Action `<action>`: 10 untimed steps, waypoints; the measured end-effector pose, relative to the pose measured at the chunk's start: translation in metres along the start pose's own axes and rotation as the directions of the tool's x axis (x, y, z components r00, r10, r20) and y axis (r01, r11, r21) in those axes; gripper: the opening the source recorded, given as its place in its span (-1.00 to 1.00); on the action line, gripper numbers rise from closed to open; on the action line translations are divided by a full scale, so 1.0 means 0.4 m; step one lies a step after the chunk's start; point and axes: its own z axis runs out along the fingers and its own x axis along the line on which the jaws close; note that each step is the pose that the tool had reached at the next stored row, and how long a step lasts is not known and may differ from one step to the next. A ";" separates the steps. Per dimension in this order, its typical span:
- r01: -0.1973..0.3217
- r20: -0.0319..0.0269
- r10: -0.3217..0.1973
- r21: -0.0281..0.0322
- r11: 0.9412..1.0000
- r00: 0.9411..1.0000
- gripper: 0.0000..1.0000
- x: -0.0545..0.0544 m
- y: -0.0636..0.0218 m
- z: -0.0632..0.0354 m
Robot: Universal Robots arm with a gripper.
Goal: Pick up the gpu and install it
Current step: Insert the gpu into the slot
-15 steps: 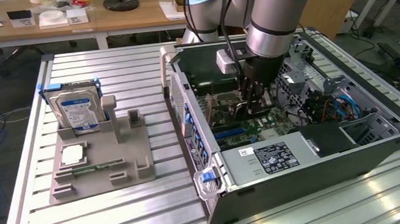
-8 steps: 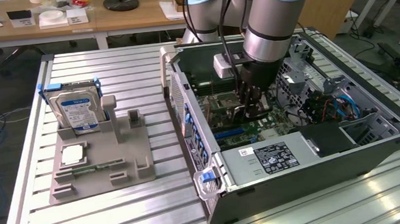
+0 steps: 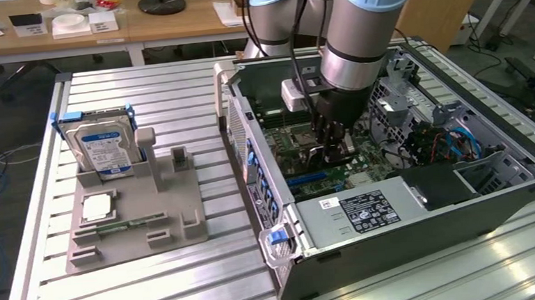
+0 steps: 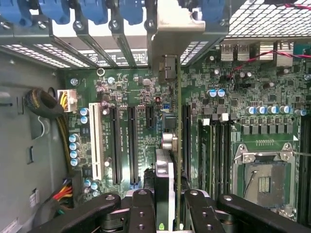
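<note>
Inside the open computer case, the claw is gripping the gpu edge-on, its fingers closed against the card above the motherboard. Installation appears to be underway; seating likely calls for lining the card up with the slot directly beneath the claw. Well away from the claw, the grey holder is keeping the hard drive upright.

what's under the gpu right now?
The gpu, edge-on in the gripper, hangs over the motherboard among its long black slots. The card's own edge covers the board directly beneath, so whether it sits in a slot can't be seen.
</note>
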 end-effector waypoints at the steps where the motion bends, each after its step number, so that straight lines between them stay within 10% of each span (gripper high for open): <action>1: 0.000 0.000 0.000 0.000 1.000 1.000 -0.44 0.000 0.001 0.002; 10: 0.000 0.000 0.000 0.000 1.000 1.000 -0.44 0.001 0.019 0.009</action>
